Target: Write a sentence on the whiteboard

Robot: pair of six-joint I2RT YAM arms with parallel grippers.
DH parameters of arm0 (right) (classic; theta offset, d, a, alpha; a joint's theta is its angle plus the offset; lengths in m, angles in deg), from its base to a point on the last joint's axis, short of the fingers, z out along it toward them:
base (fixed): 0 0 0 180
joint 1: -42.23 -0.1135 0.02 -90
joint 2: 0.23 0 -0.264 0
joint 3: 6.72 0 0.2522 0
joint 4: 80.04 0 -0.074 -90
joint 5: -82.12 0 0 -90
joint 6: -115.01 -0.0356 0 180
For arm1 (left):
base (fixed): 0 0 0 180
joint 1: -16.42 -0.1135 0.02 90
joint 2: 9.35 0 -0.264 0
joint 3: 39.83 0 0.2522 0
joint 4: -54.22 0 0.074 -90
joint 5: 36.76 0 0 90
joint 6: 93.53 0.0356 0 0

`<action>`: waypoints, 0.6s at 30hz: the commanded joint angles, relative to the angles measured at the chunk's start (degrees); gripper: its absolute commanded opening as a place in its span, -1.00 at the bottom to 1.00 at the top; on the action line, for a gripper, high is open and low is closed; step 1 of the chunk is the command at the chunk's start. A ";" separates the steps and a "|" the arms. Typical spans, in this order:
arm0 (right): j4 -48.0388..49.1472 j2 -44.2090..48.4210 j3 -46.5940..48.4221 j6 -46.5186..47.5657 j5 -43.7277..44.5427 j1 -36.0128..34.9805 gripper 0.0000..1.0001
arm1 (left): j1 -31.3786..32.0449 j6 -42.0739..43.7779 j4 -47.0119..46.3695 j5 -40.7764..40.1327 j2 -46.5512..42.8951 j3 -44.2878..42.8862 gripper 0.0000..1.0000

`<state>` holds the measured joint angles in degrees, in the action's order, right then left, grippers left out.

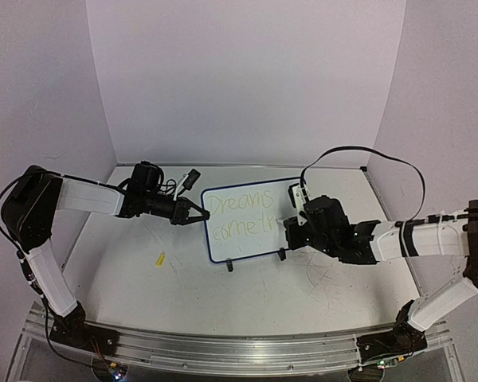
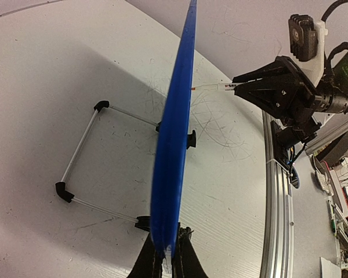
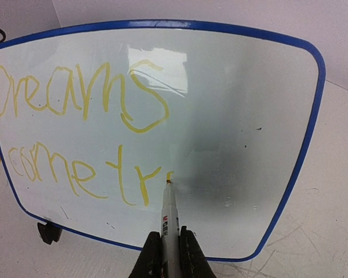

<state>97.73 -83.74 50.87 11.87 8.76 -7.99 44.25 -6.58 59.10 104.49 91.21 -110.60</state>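
Observation:
The whiteboard (image 1: 243, 247), white with a blue rim, stands upright on its wire stand (image 2: 81, 156) mid-table. My left gripper (image 1: 193, 212) is shut on its left edge; in the left wrist view the blue rim (image 2: 174, 133) runs up from between the fingers of this gripper (image 2: 165, 255). My right gripper (image 3: 171, 240) is shut on a white marker (image 3: 170, 220) whose yellow tip touches the board. The sentence (image 3: 75, 104) reads "Dreams" above "come tr", with a short fresh stroke at the tip.
A small yellow cap (image 1: 160, 259) lies on the scuffed tabletop left of the board. Black clip feet (image 1: 229, 267) hold the board's lower edge. An aluminium rail (image 1: 223, 350) runs along the near edge. Walls close in the back and sides.

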 commanded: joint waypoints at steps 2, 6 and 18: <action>-0.91 1.33 -1.33 -1.73 -0.36 -0.64 -1.00 | 0.55 2.35 2.30 -2.92 1.09 -1.42 -1.00; -1.67 1.46 -1.89 -1.99 -0.77 -0.68 -1.00 | 0.55 2.35 2.37 -2.82 1.22 -1.47 -1.00; -2.26 1.51 -0.01 -2.17 6.55 -0.45 -1.00 | 0.58 2.35 2.45 -2.81 1.29 -1.41 -1.00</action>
<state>95.16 -83.60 49.12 9.88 10.05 -8.60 44.25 -6.55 59.10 104.51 91.21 -110.60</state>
